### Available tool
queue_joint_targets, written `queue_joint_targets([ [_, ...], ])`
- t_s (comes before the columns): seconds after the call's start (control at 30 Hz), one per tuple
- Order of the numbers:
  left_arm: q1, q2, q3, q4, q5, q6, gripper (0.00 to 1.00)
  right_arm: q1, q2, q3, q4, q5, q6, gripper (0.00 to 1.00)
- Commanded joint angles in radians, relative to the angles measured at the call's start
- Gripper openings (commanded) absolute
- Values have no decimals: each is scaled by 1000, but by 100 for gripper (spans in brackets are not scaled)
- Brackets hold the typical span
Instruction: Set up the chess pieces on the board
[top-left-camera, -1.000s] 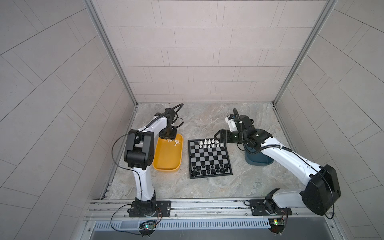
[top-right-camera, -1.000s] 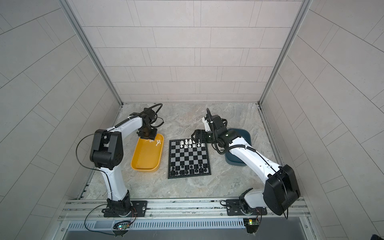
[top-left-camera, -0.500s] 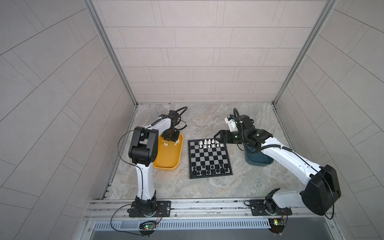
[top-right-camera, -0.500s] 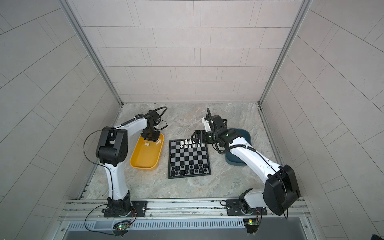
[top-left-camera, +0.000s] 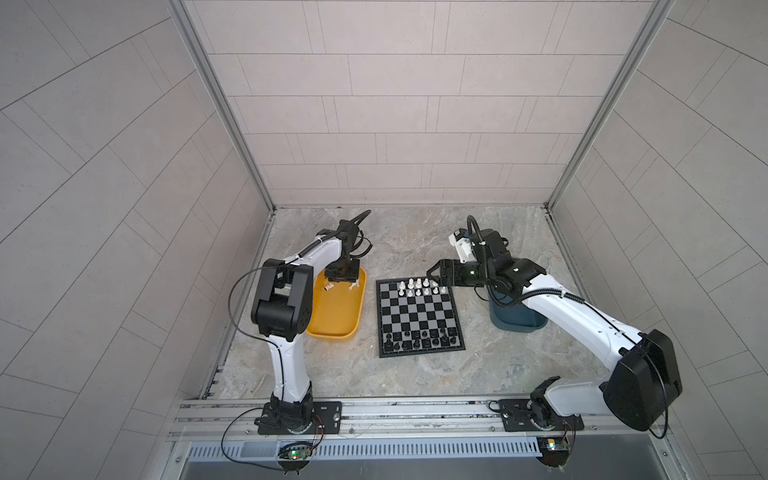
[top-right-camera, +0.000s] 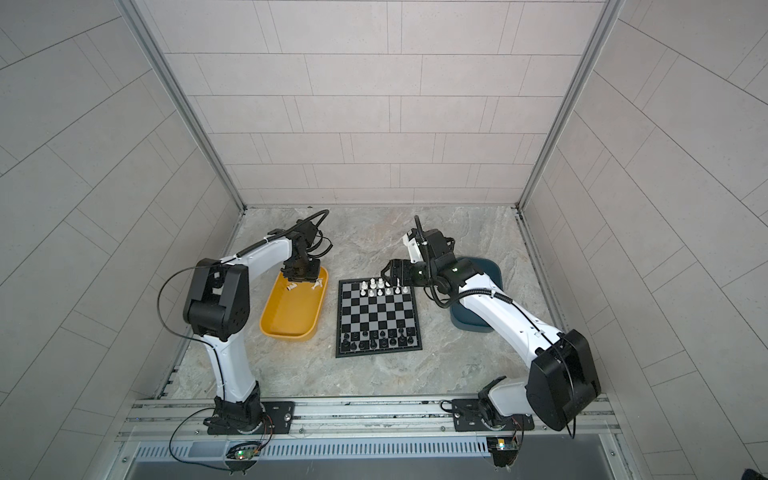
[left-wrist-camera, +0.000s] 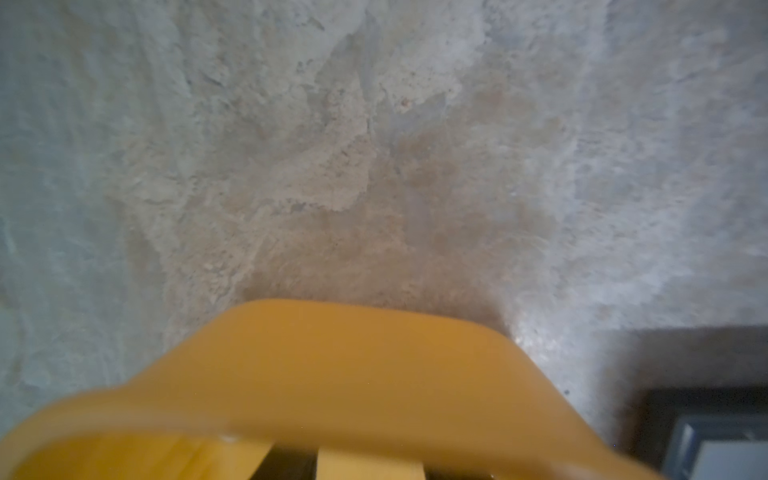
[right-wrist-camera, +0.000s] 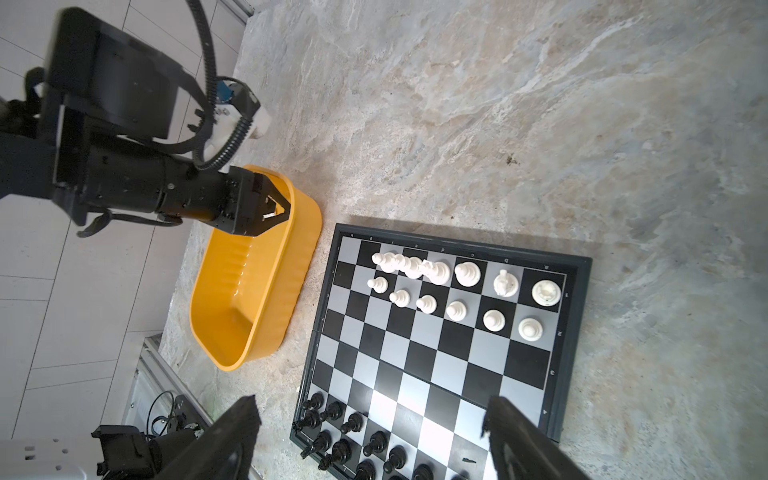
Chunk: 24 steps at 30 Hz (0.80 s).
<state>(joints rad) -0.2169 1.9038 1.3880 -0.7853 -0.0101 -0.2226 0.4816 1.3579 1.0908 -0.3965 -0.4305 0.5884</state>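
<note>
Hardly anything has shifted across the last second: the left gripper (right-wrist-camera: 284, 206) keeps to the far end of the tray it works in, and the right gripper (right-wrist-camera: 372, 401) has stayed above the board's far edge.

At the near edge of the small square board of black and light-grey squares (top-left-camera: 417, 316), the tiny black plastic chessmen (right-wrist-camera: 332, 411) stand upright in two rows. The middle rows are bare. On the two far rows stand the white plastic chessmen (right-wrist-camera: 467, 274), though the end squares beside the shallow yellow plastic tray (top-left-camera: 332, 320) look unfilled. The right gripper hangs near the far corner on the side of the dark teal tray (top-left-camera: 515, 326), its jaws spread wide with nothing between them. Across the board, two loose white chessmen (top-left-camera: 330, 286) lie on their sides at the yellow tray's far end, just under the left gripper. Whether its jaws are parted or pinching something I cannot tell, since only one finger shows side-on and its wrist view is blurred.

These pieces should be very light, hard and smooth, so apt to slip or roll. A pinch across the narrow waist seems best, and setting one down calls for care not to topple close neighbours.

Pale file letters run along the board's far border, with a, b, c and d readable, and digits mark the side border. No brand shows.
</note>
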Motion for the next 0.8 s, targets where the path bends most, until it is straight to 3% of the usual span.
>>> queue_joint_targets([
  [0.0,-4,-91,-20,-34,-59,-14,53,-3,0,18,18,-17,10,86],
  [0.1,1,-65,-1,-92,-136,48,56,-3,4,17,20,-28,11,86],
  [0.3,9,14,11,-128,-167,138,54,-5,-1,15,18,-34,8,87],
  [0.57,19,54,0,-117,-224,146,53,-11,-7,13,13,-43,7,87],
  [0.77,39,88,8,-117,-196,140,54,-15,-12,15,10,-45,9,86],
])
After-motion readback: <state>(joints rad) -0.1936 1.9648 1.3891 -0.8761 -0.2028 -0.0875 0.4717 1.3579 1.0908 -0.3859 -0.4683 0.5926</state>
